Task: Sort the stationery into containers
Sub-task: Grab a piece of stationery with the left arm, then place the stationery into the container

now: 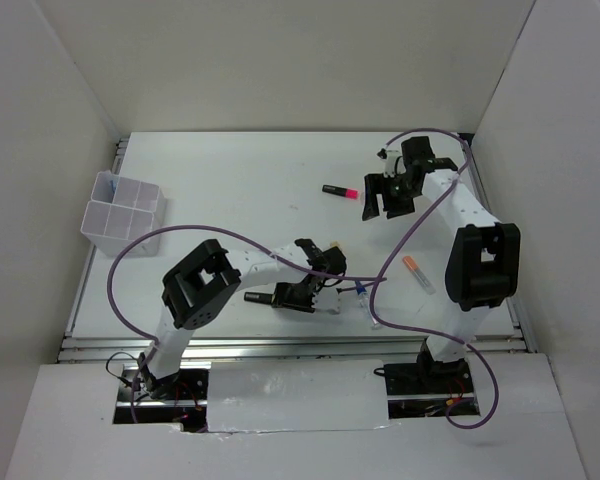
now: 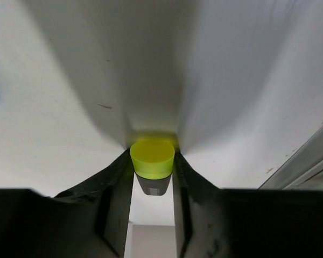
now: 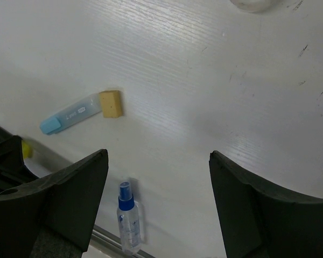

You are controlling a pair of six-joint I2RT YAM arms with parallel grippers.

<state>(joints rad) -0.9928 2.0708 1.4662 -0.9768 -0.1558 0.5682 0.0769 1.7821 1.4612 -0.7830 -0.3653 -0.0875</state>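
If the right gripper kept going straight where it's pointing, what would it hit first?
Most likely the bare table: the open right gripper aims at it, nothing midway ahead. The blue-capped bottle lies off-centre, near one finger; depth is unclear, so it might get brushed.

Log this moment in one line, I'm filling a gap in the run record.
left fingers shut on yellow-capped highlighter | right fingers open, empty | organizer box far-left, apart from both

The left gripper [image 2: 152, 180] is clamped on a highlighter [image 2: 152, 157] near the arms' bases, while the right gripper [image 3: 158, 161] hangs wide open farther out.
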